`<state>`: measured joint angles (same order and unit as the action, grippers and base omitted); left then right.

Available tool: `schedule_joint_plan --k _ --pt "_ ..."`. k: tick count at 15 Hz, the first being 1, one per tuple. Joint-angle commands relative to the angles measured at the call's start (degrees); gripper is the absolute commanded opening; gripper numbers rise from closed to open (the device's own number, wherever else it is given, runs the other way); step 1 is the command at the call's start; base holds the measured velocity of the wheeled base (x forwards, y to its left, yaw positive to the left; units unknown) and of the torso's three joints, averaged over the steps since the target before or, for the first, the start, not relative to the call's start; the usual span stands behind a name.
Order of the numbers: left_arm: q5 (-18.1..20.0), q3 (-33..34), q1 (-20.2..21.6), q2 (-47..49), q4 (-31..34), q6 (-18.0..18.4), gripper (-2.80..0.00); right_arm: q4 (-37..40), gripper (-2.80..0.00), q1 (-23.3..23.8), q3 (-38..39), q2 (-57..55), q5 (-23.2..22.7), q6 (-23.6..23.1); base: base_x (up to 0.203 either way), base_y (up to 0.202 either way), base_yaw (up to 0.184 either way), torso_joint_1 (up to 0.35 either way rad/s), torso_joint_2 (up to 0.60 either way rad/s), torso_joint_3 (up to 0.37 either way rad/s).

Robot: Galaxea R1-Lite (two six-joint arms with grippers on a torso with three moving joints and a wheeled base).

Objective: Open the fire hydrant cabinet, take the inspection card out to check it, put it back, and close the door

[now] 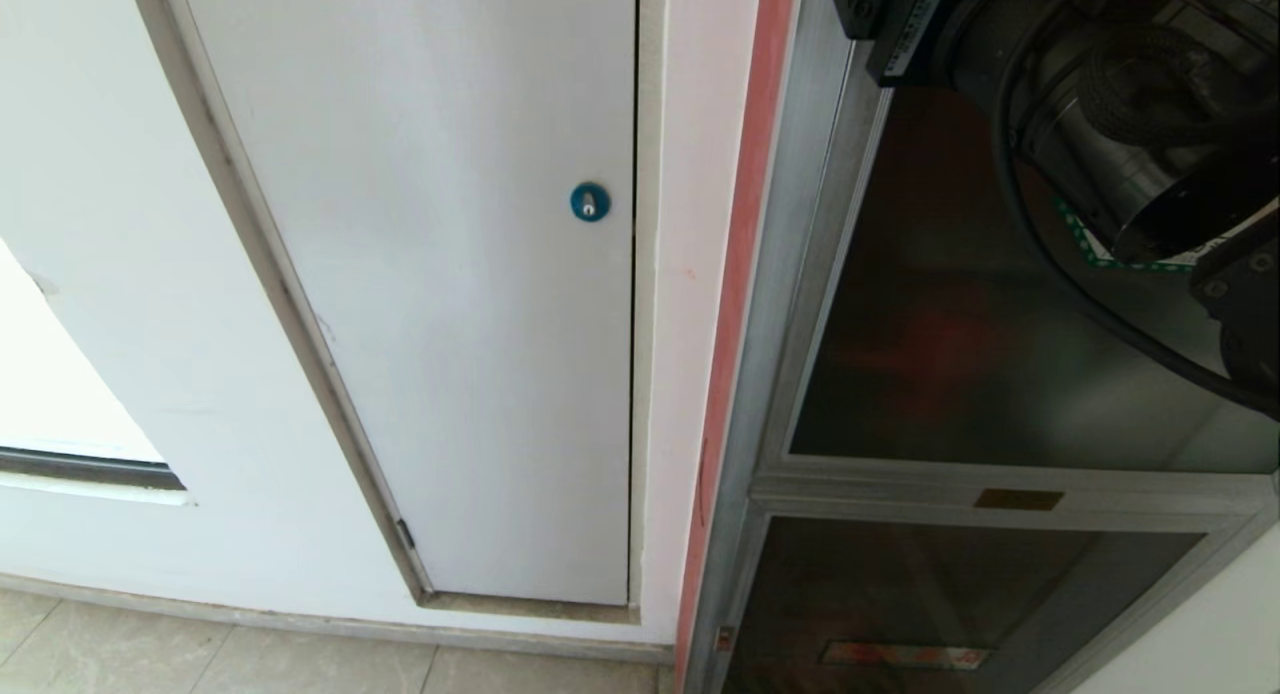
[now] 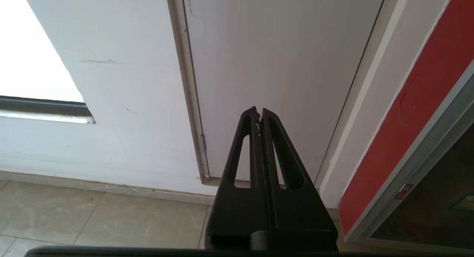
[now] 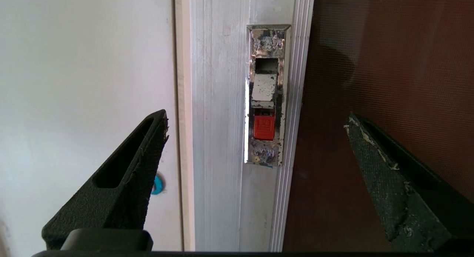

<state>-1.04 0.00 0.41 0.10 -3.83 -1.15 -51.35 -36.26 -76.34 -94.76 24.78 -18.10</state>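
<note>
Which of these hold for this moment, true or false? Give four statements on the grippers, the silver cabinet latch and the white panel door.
1. The right gripper has its black fingers spread wide in front of the worn silver latch with a red tab. True.
2. The left gripper is open. False: its fingers are pressed together.
3. The silver-framed dark glass door of the fire hydrant cabinet is swung open. False: it sits shut in its frame.
4. The plain white panel door carries a round blue lock. True.
</note>
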Motion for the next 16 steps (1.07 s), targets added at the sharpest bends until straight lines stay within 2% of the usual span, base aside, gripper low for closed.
schedule_joint_plan --k 1,15,16 --pt "0.0 1.1 0.0 0.0 0.0 0.0 -2.80 -0.3 0.00 0.2 -1.0 -1.3 0.2 -0.3 0.000 0.000 0.000 0.000 0.00 0.000" --pt "0.0 1.1 0.0 0.0 0.0 0.0 -2.80 1.1 0.00 1.8 -7.9 -4.3 0.4 -1.5 0.000 0.000 0.000 0.000 0.00 0.000" --pt "0.0 1.1 0.0 0.0 0.0 0.0 -2.80 1.0 -2.80 1.8 -7.9 -4.6 0.4 -1.5 0.000 0.000 0.000 0.000 0.00 0.000"
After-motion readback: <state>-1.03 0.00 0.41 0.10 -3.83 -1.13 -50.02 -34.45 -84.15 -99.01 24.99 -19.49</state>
